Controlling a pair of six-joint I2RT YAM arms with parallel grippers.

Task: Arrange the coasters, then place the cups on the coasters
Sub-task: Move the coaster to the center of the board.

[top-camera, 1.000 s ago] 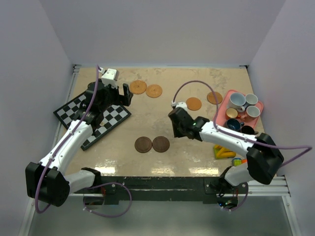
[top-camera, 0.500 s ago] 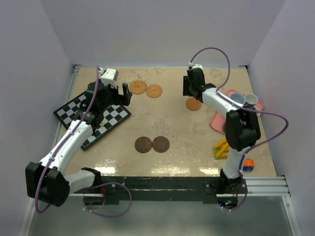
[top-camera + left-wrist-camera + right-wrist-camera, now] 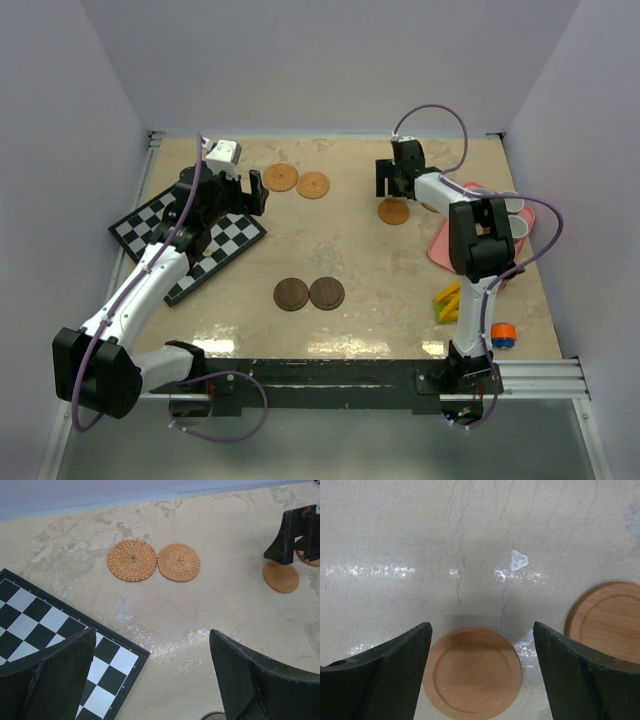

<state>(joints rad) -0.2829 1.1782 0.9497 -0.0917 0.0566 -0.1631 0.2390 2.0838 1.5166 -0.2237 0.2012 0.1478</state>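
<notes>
Close to the robot, two dark brown coasters [image 3: 292,294] lie side by side. Farther out on the left, the left gripper [image 3: 152,634] hangs over the checkerboard [image 3: 30,615], fingers wide apart, nothing in them. Far back on the right, the right gripper [image 3: 482,626] has its fingers apart too and holds nothing. A smooth orange coaster [image 3: 472,672] lies flat on the table just below that gap, a little toward the robot. It is round, so any grab angle should work. The right arm is much nearer to it.
</notes>
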